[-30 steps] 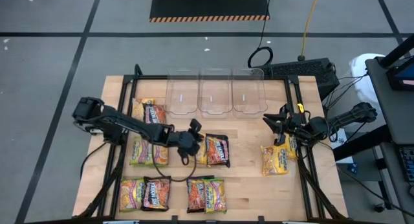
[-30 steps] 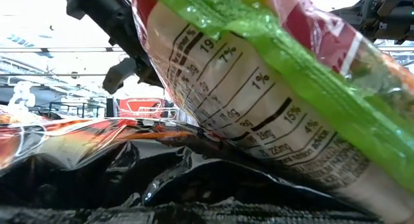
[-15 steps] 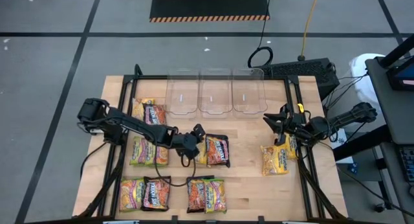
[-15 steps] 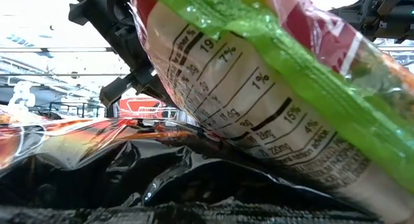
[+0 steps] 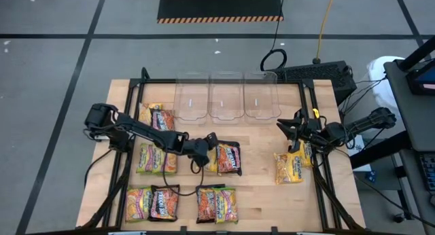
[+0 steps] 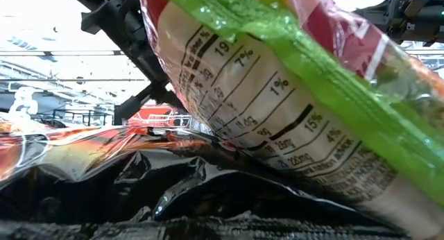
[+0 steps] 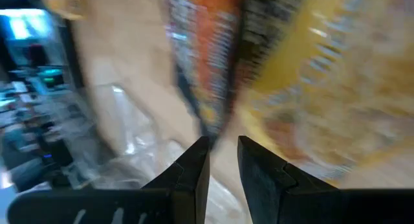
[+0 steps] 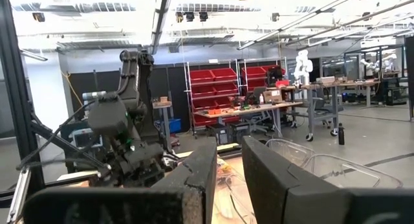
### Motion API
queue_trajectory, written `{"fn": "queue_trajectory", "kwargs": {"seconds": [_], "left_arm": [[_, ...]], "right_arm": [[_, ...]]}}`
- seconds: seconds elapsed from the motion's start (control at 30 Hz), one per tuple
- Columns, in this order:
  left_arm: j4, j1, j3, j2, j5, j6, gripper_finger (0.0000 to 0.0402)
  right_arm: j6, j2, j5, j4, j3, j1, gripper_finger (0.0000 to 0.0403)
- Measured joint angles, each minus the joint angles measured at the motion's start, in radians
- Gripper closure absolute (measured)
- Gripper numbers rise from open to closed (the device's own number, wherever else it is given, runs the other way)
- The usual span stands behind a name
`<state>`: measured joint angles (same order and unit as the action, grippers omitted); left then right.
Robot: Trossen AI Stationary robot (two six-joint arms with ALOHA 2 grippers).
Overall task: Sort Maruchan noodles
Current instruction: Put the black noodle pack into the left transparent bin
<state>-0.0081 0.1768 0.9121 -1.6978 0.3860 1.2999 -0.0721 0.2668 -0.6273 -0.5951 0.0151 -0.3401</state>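
From above, the left end effector [image 5: 212, 139] reaches over the middle of the wooden table [image 5: 258, 187], right at the near edge of a black and orange noodle packet [image 5: 228, 158] that lies just beyond its tips. Around that arm lie more noodle packets: a pair near the table's far left [image 5: 155, 117], a pair beside the arm [image 5: 155, 159], and four along the front edge [image 5: 181, 204]. Three clear bins [image 5: 226, 97] stand in a row at the back, well apart from the end effector. The right end effector [image 5: 285, 127] hangs near the right edge, with a yellow noodle packet [image 5: 289, 168] lying just in front of it.

At table height, a green and pink packet [image 6: 291, 94] and a black one [image 6: 173, 198] fill the picture; part of a dark arm [image 6: 128, 32] shows behind them.

From the left wrist, the fingers [image 7: 194, 179] stand a narrow gap apart, gripping nothing, with the packet edge just ahead.

From the right wrist, the fingers [image 8: 200, 179] are also slightly parted and empty, and the left arm shows farther off.
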Motion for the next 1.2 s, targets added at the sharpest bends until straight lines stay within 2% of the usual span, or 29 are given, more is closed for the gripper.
{"fn": "queue_trajectory", "kwargs": {"seconds": [0.3,0.67,1.2], "left_arm": [[-0.018,-0.016,0.000,0.001,0.000,0.067,0.0314],[-0.018,-0.025,0.000,0.001,-0.056,0.078,0.0314],[-0.001,-0.026,0.001,-0.023,-0.075,0.094,0.0314]], "right_arm": [[0.000,0.000,0.000,-0.002,0.000,0.000,0.0332],[0.000,0.000,0.000,0.000,0.000,0.000,0.0332],[-0.013,0.000,0.000,0.000,0.000,0.000,0.0332]]}}
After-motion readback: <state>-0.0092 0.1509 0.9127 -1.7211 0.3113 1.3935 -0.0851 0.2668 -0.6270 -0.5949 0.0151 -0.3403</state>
